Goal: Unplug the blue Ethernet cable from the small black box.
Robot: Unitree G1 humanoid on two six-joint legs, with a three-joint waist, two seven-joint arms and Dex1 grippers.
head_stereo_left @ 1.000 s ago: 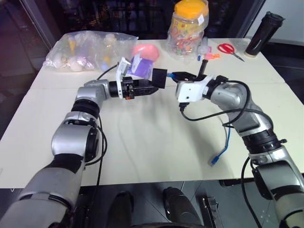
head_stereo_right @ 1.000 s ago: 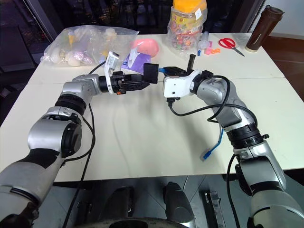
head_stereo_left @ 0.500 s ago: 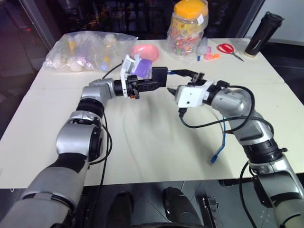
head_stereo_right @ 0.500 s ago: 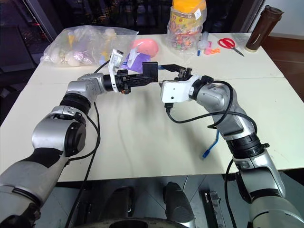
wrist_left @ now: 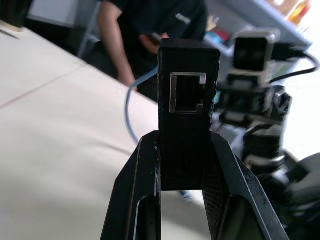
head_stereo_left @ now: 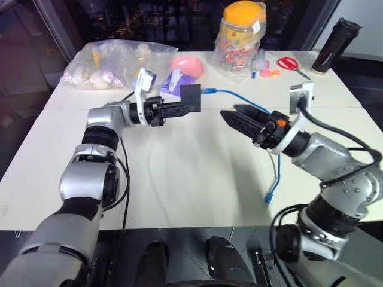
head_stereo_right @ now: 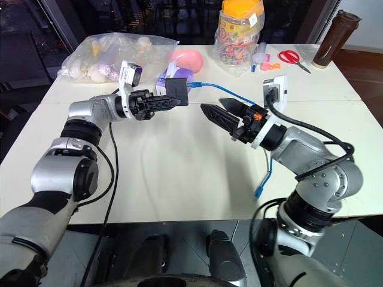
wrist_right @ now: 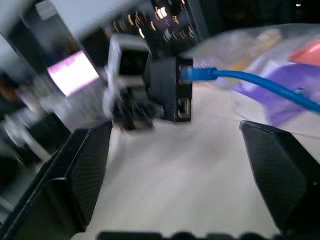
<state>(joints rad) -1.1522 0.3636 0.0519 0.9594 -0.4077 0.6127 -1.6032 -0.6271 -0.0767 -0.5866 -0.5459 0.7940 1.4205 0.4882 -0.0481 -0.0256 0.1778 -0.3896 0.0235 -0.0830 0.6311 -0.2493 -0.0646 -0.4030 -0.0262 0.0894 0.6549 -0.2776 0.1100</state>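
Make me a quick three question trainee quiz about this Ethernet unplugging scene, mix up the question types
1. True or false: the blue Ethernet cable is plugged into the small black box.
2. Which gripper holds the small black box?
A. left gripper
B. right gripper
C. neither
3. Fill in: the right gripper's jaws are ____.

Key:
1. True; the right wrist view shows the plug seated in the box.
2. A; its jaws clamp the box above the table.
3. Open, holding nothing.
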